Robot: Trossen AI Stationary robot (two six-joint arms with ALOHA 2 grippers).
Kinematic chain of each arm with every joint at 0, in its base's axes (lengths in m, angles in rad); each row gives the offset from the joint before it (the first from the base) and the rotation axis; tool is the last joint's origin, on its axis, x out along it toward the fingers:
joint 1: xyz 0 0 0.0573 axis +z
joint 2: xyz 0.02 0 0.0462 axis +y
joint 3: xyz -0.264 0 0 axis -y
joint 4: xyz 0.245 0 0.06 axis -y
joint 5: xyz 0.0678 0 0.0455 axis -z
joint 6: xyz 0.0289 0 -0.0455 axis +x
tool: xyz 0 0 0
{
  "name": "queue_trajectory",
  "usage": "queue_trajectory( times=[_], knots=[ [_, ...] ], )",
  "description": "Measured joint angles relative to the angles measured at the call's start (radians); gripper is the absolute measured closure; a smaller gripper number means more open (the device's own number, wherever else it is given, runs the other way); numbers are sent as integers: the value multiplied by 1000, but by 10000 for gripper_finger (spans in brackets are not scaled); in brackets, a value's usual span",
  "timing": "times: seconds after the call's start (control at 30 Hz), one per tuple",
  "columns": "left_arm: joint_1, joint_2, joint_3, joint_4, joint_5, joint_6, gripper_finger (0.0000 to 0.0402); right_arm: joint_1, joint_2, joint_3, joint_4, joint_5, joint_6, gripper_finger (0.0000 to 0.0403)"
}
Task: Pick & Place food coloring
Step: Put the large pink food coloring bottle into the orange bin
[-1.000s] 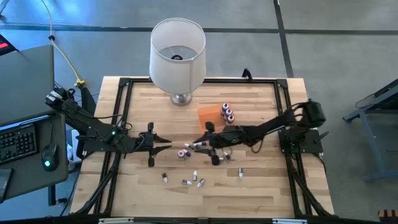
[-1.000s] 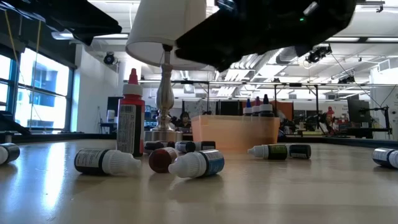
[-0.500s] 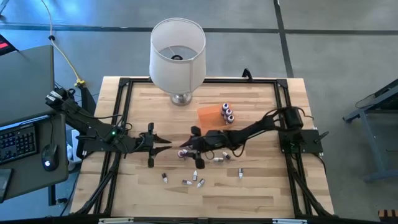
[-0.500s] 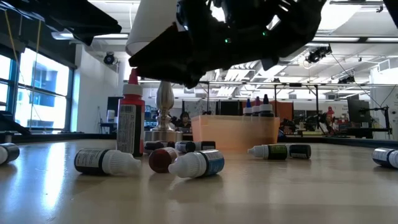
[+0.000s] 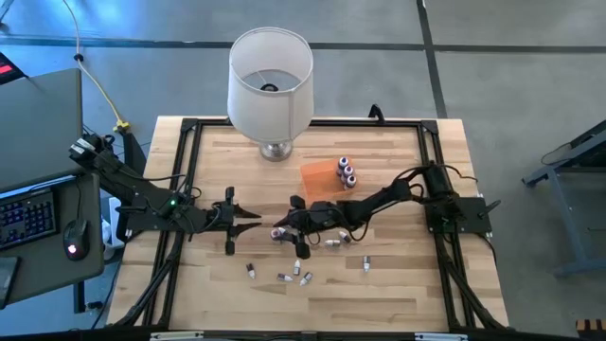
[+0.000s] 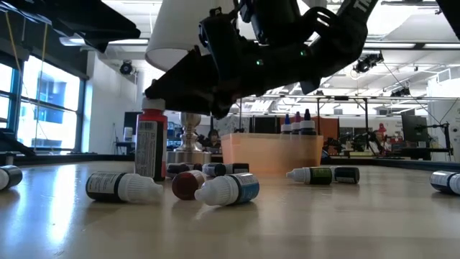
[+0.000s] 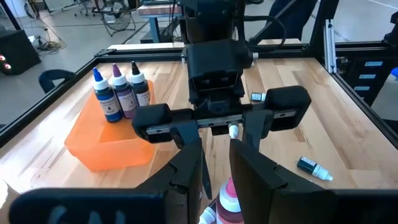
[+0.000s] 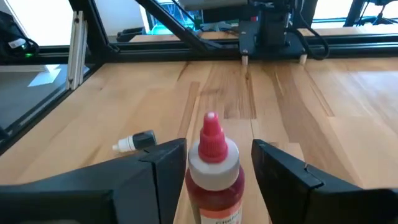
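You have three food coloring bottles (image 7: 121,90) standing upright in the orange tray (image 7: 93,146), so the job is started but mostly ahead of you, as I judge it. The rest are outside the tray on the wooden table (image 5: 398,284): a cluster just beside it toward the table's middle and a looser scatter (image 5: 284,276) farther from it, toward the table's front edge. Your right gripper (image 8: 211,165) is low over the nearer cluster with its fingers spread and a red-capped bottle (image 8: 212,168) standing upright between them; neither finger appears to touch it, so it does not look grasped yet. Your left gripper (image 5: 248,220) waits on the far side of that cluster from the tray, fingers apart and holding nothing. Closing, lifting and carrying this bottle to the tray all remain to be done.
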Motion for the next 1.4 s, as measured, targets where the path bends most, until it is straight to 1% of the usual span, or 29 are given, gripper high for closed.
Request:
queue_trajectory(
  times=[0.23, 0.33, 0.7, 0.77, 0.93, 1.07, 1.2, 1.4],
  knots=[
    [0, 0, 0, 1, 0, 0, 321, 0, 0, 0, 47, -3, -9, 228],
    [0, 0, 0, 1, 0, 0, 321, 0, 0, 0, 40, -3, -10, 240],
    [0, 0, 0, 1, 0, -1, 321, -14, 0, 0, 40, -27, -27, 356],
    [0, 0, 0, 1, 0, -3, 321, -14, 0, 0, 40, -26, -30, 370],
    [0, 0, 0, 1, -1, -4, 321, -14, -13, 0, 27, -26, -56, 370],
    [0, 0, 0, 1, 0, -11, 321, -14, -87, -2, -15, -16, -83, 367],
    [0, 0, 0, 0, 0, -27, 321, -13, -210, -2, -131, 84, -136, 361],
    [0, 0, 0, 1, 0, -30, 321, -13, -449, -3, -445, 347, -232, 369]
  ],
)
